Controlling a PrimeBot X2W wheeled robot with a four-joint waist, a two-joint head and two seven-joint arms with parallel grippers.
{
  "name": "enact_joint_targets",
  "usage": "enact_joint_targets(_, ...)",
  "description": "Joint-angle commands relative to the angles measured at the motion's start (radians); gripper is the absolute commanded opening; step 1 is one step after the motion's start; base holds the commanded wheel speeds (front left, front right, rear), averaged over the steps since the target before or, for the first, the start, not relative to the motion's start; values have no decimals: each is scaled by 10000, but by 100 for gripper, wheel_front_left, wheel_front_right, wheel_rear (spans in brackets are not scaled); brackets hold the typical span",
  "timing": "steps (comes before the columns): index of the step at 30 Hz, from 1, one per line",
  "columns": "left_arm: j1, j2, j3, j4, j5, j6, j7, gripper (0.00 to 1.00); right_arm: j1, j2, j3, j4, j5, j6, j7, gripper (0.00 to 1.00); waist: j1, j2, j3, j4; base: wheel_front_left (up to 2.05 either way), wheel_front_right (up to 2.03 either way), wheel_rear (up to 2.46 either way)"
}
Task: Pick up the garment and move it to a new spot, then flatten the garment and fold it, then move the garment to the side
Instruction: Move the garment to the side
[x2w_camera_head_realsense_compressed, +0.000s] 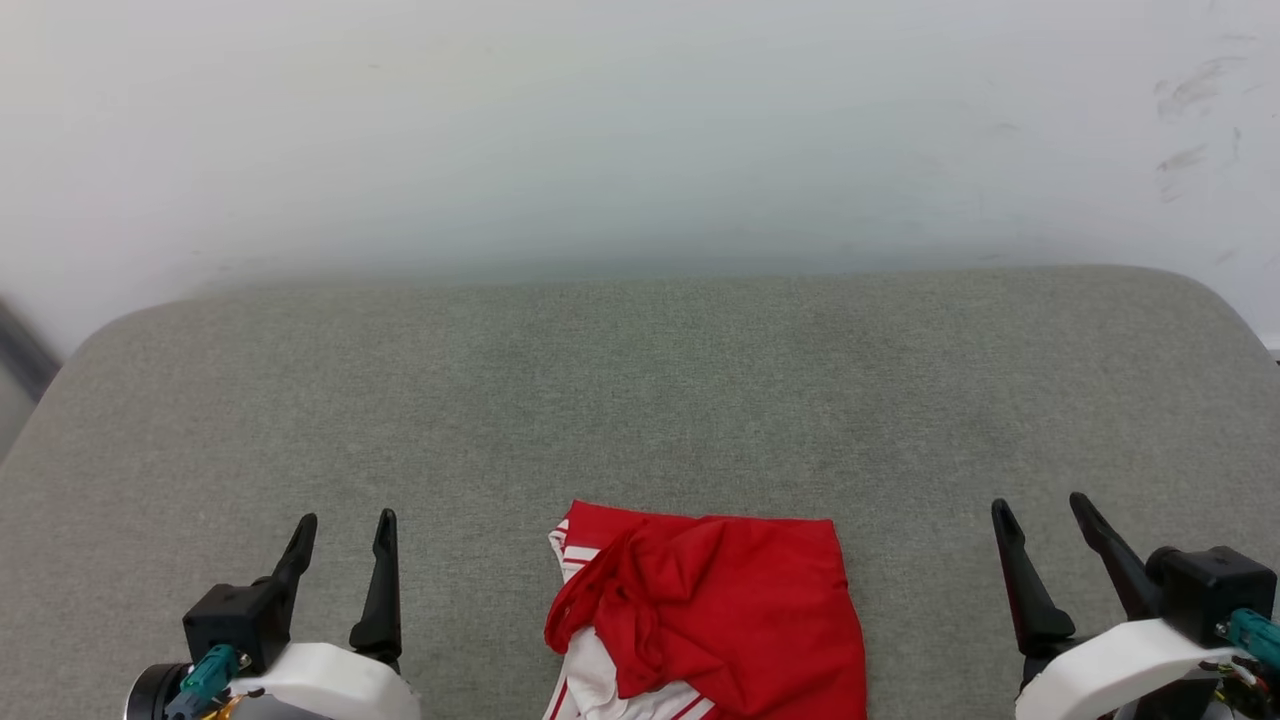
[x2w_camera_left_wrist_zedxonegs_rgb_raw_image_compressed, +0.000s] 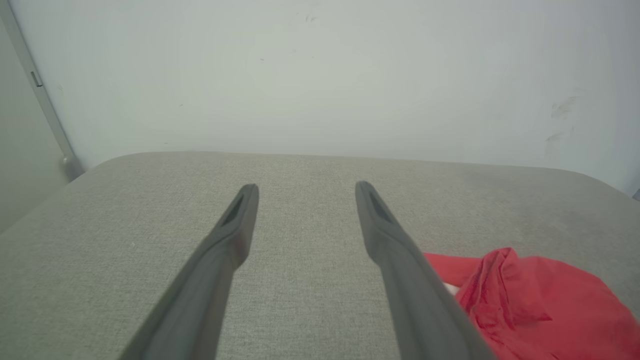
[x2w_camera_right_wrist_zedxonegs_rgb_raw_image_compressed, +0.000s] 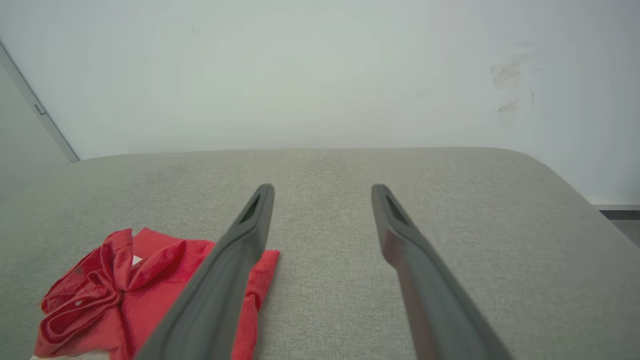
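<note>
Red crumpled garment (x2w_camera_head_realsense_compressed: 740, 610) on grey fabric surface (x2w_camera_head_realsense_compressed: 640, 400)

No legible text anywhere.

Even, bright, diffuse light is seen throughout, and almost no shadow is cast. The wall (x2w_camera_head_realsense_compressed: 640, 120) is rendered washed out and hazy. Close to the lens, the left end effector (x2w_camera_left_wrist_zedxonegs_rgb_raw_image_compressed: 306, 185) is softly blurred.

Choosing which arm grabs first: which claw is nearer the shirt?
Too close to call: about even. The left claw sits open to the left of the shirt, the right claw open to its right, each clear of it.
</note>
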Motion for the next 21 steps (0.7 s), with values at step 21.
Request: enact_joint_targets(21,-660,-449,529,-339,575,-427,-61,100,-1399,-307,-2210,3611,5604,-2,7067,100,1,0,952,1067,0,0,0)
